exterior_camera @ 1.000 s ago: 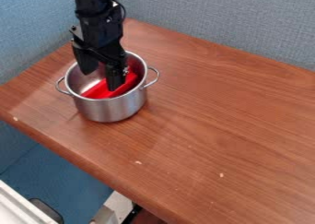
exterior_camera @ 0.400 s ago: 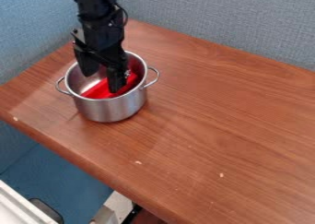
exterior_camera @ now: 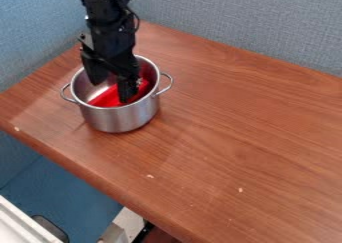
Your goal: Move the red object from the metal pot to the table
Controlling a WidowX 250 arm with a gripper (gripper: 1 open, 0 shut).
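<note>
At the far left, a strip of blue-grey floor (exterior_camera: pixel 27 162) shows below the edge of the reddish-brown wooden table (exterior_camera: pixel 227 117), and a pale, cut-off shape sits in the bottom left corner, too little of it in view to say what it is. On the left part of the table stands the small round shiny steel pot (exterior_camera: pixel 120 112), upright, with one small side handle visible on its left rim and another on its right. Inside it lies the bright red block (exterior_camera: pixel 112 99); only a part of its red surface shows, since the pot wall hides its lower side and the arm covers much of the rest, so its full shape and how it is tilted cannot be made out. The black end effector (exterior_camera: pixel 112 75) reaches straight down into the pot from above, its fingers spread wide apart, one near the left inner wall and one toward the middle; whether either finger touches the red block is not clear. The black arm (exterior_camera: pixel 104 12) rises from it and is cut off by the top edge. To the right, the table runs bare to the frame edge, its grain visible, against a blue-grey textured wall (exterior_camera: pixel 254 22).
</note>
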